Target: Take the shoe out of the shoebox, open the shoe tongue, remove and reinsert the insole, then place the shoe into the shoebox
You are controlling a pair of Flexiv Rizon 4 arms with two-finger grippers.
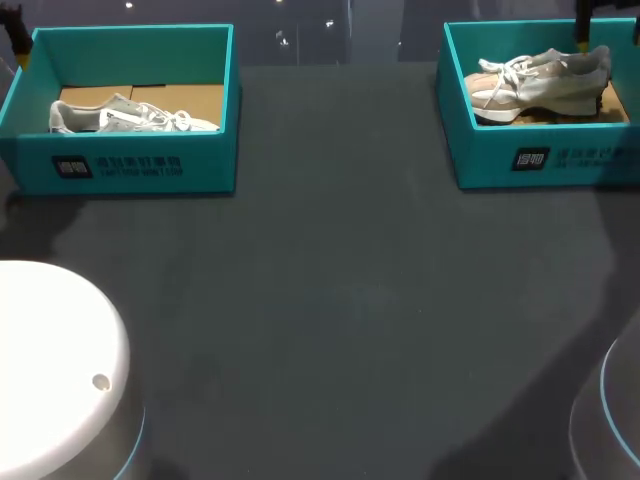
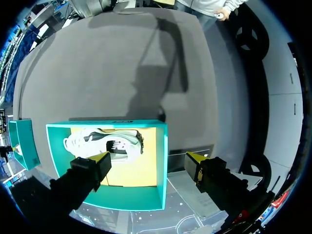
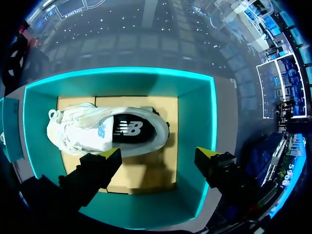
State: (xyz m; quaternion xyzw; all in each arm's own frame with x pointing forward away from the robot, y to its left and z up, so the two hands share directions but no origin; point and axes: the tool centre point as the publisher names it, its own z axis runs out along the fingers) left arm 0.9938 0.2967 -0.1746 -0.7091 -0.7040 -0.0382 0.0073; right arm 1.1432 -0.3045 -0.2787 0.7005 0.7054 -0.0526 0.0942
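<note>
Two teal shoeboxes stand at the table's back, the left box (image 1: 120, 165) and the right box (image 1: 540, 160). Each holds one pale sneaker on brown card: the left shoe (image 1: 135, 118) lies flat, the right shoe (image 1: 545, 82) lies flat too. My left gripper (image 2: 148, 158) hangs open above the left box (image 2: 163, 161), its shoe (image 2: 105, 141) ahead of one finger. My right gripper (image 3: 158, 153) hangs open above the right box (image 3: 210, 122), its shoe (image 3: 97, 131) below and just ahead, dark insole showing. Neither gripper touches anything. Both right fingers show in the head view.
The dark grey tabletop (image 1: 340, 300) stretches from the boxes to the front edge. My arms' white bases sit at the front left (image 1: 50, 370) and front right (image 1: 615, 420). In the left wrist view the other box (image 2: 22, 141) shows off to the side.
</note>
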